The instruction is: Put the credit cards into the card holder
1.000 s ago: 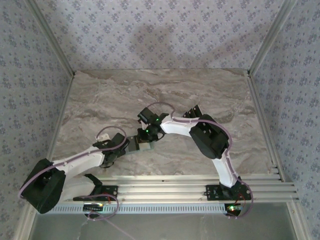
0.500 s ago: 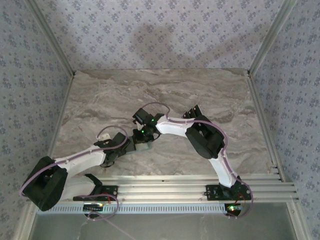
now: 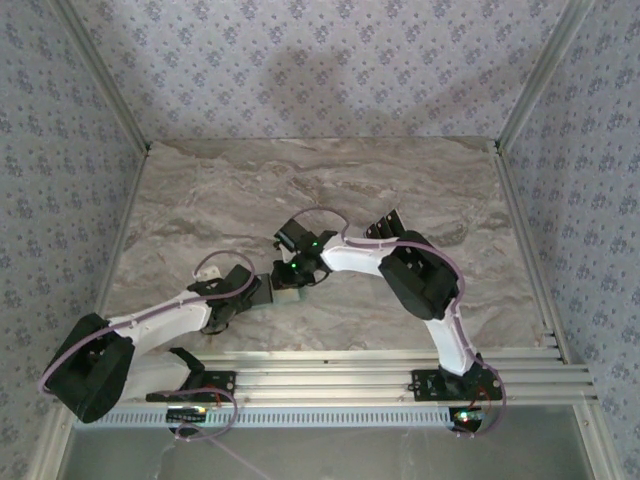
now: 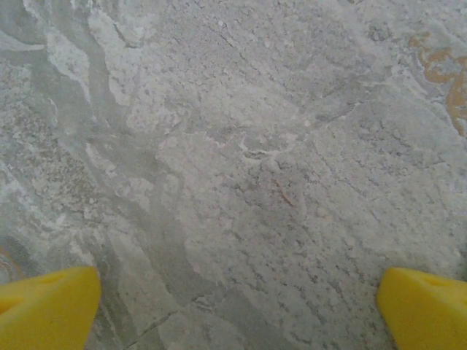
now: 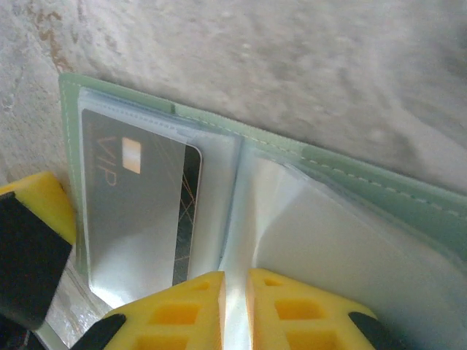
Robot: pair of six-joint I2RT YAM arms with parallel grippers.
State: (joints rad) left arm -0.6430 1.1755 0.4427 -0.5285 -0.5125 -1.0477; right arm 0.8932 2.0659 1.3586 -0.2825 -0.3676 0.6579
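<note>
Left pincer point(image 4: 237, 305) released, right pincer point(image 5: 235, 293) slightly open
The left hangs over the grey marble tabletop point(image 4: 233, 146); the right is over the clear sleeves point(image 5: 244, 230) of the open sage-green card holder point(image 5: 350, 175), a dark grey VIP credit card point(image 5: 139, 211) in its left pocket.

Grey marbled table point(image 3: 300, 180); the sage-green card holder point(image 5: 343, 169) lies open on it, near the front.
</note>
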